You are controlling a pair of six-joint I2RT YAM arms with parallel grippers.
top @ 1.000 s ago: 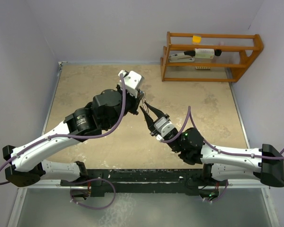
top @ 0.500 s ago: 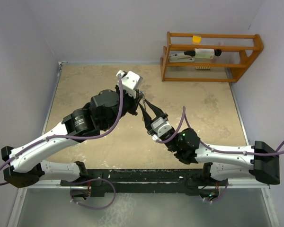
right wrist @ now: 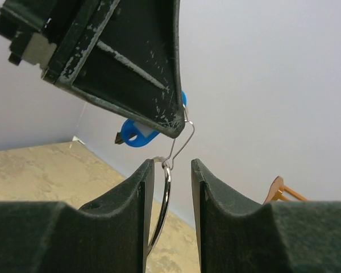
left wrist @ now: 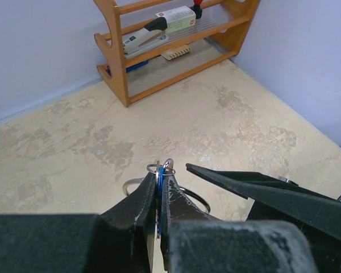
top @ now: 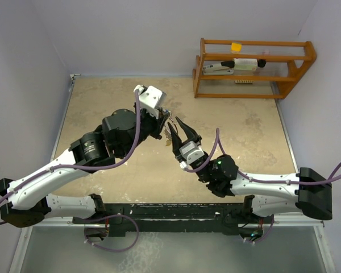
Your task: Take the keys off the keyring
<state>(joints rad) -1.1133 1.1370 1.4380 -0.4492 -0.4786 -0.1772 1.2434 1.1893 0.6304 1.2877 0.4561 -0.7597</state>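
Left gripper [left wrist: 161, 175]: raised over the table [top: 250, 142], fingers clenched on the blue-headed key [right wrist: 137, 138].
Keyring [right wrist: 166, 202]: thin silver wire, hanging below that key from a small wire loop, in the air between the two fingers of the right gripper [right wrist: 169, 170].
Right gripper: jaws parted, pointing up at the left one, ring close to one finger; contact cannot be told.
Wooden rack [top: 253, 85]: far right corner, stapler [left wrist: 142, 38] on its shelf.
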